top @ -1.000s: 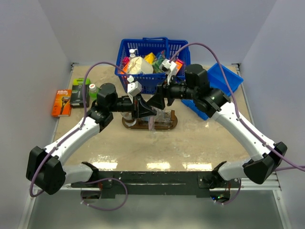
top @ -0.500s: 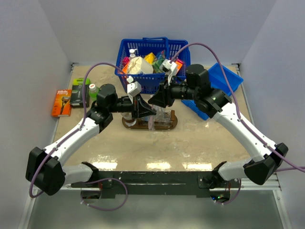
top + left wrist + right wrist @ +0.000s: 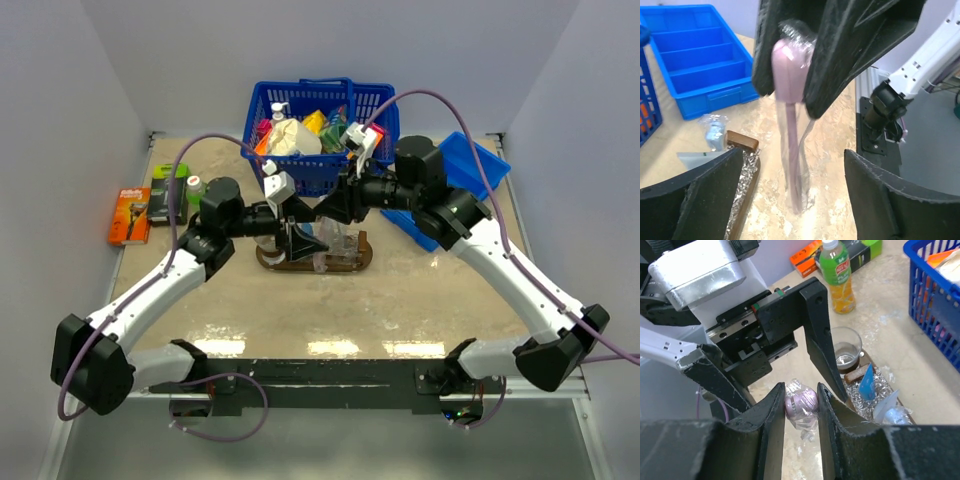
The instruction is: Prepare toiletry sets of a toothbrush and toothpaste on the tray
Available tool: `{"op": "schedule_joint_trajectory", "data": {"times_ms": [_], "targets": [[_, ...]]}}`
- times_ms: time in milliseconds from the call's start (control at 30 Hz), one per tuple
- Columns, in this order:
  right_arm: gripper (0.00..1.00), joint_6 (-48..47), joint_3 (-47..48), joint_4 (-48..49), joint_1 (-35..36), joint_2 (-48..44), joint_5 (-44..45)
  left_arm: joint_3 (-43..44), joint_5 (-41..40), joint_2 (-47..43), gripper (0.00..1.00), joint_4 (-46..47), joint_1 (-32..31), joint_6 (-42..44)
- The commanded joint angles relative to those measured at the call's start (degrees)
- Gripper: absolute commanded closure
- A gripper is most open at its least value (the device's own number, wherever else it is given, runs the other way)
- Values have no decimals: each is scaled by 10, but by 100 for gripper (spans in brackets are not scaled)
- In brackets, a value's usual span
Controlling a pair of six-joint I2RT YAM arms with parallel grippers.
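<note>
**Right clamps toothbrush head, left jaws wide**

- Right gripper (image 3: 801, 392): jaws narrowed onto the lilac head of the toothbrush (image 3: 801, 406), and both pads touch its clear wrapping. It is a firm pinch.
- Left gripper (image 3: 792, 157): jaws spread wide, one finger on each side of the handle, touching nothing.
- The toothbrush hangs near upright from the right gripper, with its lower end just beside the edge of the tray (image 3: 742, 142). It does not touch the table.
- Left wrist: the full handle length, the foil (image 3: 742, 180) along the tray and the blue bin (image 3: 700, 65) behind.
- Right wrist: pad contact on the head, a glass cup (image 3: 844, 352) and a blue tube (image 3: 867, 382) on the tray, and a green bottle (image 3: 837, 275) beyond.
- Top view: both grippers meet over the tray in front of the basket (image 3: 310, 100). The grip itself is hidden there.
</note>
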Motion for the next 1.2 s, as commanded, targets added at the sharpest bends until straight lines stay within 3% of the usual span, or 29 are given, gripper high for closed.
{"op": "schedule_joint_trajectory", "data": {"times_ms": [0,100,233,467,833,1167], "targets": [[91,-11,11,2,1,-38,54,4,-55,-42,12,-12,8,43],[91,-33,23,-41,1,-52,123,21,-168,-89,4,-73,23,102],[91,-60,14,-84,1,-75,197,-28,-291,-159,0,-36,55,104],[93,-81,-52,-42,26,-102,273,-22,-429,-117,0,-71,96,59],[95,-109,-118,92,110,-97,435,-37,-458,-119,0,-64,96,71],[96,-96,-197,200,117,-104,467,-44,-469,-129,0,-59,96,78]]}}
